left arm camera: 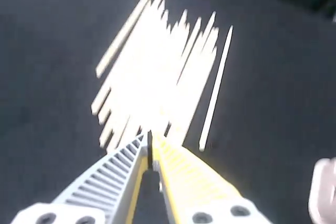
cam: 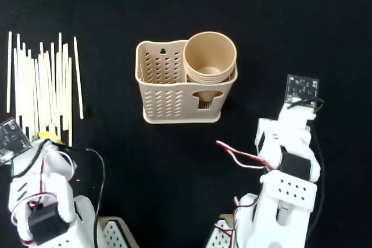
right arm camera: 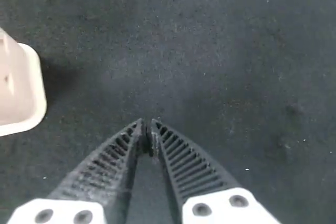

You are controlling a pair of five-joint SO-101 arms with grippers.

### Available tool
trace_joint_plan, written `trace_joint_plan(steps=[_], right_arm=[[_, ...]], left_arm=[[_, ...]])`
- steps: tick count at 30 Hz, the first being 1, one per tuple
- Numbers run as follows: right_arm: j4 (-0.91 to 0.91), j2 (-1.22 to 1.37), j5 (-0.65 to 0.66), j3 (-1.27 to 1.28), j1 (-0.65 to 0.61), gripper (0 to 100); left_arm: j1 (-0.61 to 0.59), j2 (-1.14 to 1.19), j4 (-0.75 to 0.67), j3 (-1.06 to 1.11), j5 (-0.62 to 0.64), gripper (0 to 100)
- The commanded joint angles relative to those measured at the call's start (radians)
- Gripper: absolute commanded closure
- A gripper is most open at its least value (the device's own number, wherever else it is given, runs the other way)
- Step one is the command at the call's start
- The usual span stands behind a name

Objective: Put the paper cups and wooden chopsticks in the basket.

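The paper cups [cam: 210, 56] sit nested, rims up, in the compartment of the basket [cam: 168, 100] on the right arm's side, and they rise above its wall. I judge that half of the job done. The other compartment, with its perforated walls, looks free for the sticks.

The wooden chopsticks [cam: 43, 85] lie flat on the table [cam: 290, 27], well apart from the basket on its left-arm side. They are thin, pale sticks in a loose, roughly parallel row, with one a little aside toward the basket. The left jaws are pressed together and hold nothing. They are at the row's end nearest the left arm [cam: 43, 201], which I read as lined up for a pick.

The right jaws are also pressed together and empty, over bare table near a corner of the basket, probably parked out of the way.
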Motion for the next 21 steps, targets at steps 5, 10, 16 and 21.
trace_joint_plan(steps=[5,10,16,21], right_arm=[[-0.081,-0.016,-0.005,0.047,0.02,98.4],[-0.14,-0.016,-0.002,0.09,0.028,98.3],[-0.141,-0.016,0.0,0.097,0.021,98.2],[-0.141,-0.016,0.0,0.099,0.028,98.3]], left_arm=[[0.114,0.026,-0.321,-0.076,-0.242,94],[0.136,0.347,-0.387,-0.188,-0.192,88],[0.136,0.944,-0.35,-0.549,-0.193,84],[0.14,1.356,-0.163,-0.886,-0.187,77]])
